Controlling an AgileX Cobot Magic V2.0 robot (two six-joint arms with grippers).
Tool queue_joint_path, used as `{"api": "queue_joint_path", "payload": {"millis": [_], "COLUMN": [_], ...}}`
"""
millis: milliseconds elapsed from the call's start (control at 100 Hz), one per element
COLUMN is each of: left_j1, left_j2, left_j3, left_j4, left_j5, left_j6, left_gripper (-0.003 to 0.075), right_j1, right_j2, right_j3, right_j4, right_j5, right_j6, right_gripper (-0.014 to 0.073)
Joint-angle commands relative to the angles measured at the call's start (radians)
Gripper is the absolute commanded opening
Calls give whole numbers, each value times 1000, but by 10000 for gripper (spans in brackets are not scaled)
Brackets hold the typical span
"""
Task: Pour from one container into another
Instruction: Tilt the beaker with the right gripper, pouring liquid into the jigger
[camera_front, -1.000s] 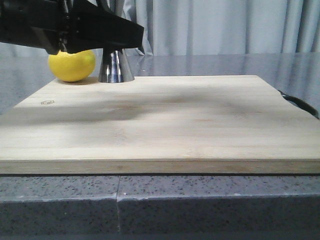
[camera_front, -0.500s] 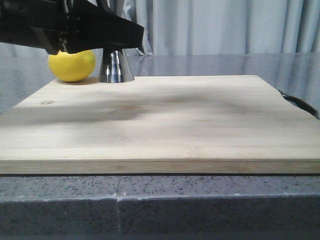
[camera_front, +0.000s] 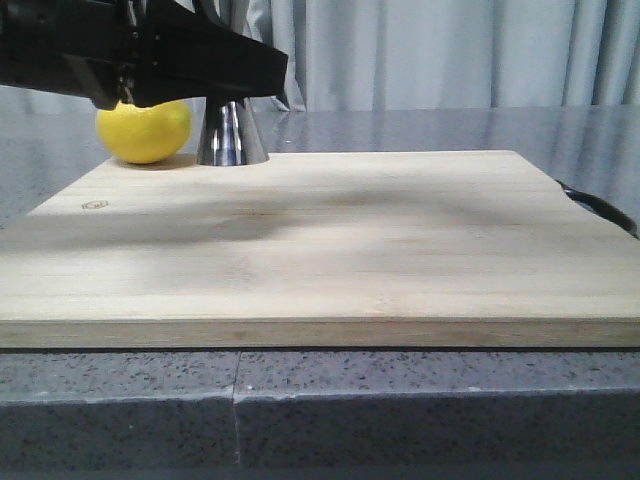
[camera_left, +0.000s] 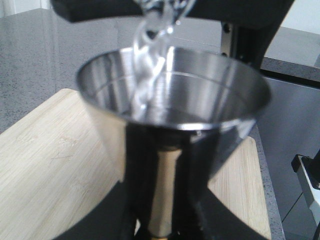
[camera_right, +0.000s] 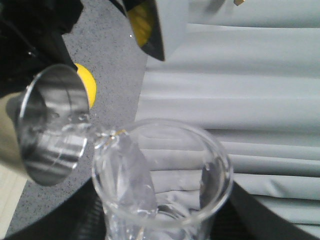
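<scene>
Pouring at the board's far left corner.
We saw one beaker (camera_right: 162, 175) tipped in the right pincer, which pinched it, water streaming into one jigger (camera_left: 172, 107); the left pincer pinched the jigger's gold waist. We judged the glass light, slippery and fragile, best held round its body, the steel stiff. One lemon (camera_front: 143, 130) sat beside, on one board (camera_front: 320, 250).

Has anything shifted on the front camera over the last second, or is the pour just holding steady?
Nothing visibly moved. The black arm stays across the top left, the steel jigger is held above the far left of the wooden board, and the lemon sits beside it as before. Water runs from the glass beaker into the jigger.
</scene>
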Motion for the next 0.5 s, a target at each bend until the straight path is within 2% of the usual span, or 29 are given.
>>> {"api": "queue_joint_path", "payload": {"millis": [0,490], "left_j1": [-7,-7], "left_j2": [-44,-44], "left_j3": [-28,-28], "left_j4": [-66,-66], "left_j5": [128,128], "left_j6": [-8,-8], "left_gripper": [-19,-19], "right_j1": [1,1], "right_j2": [-43,-43], "right_j3": [-36,-36], "right_j4": [-21,-75], "right_j5": [10,10], "right_j6": [-2,-2], "right_gripper": [222,222]}}
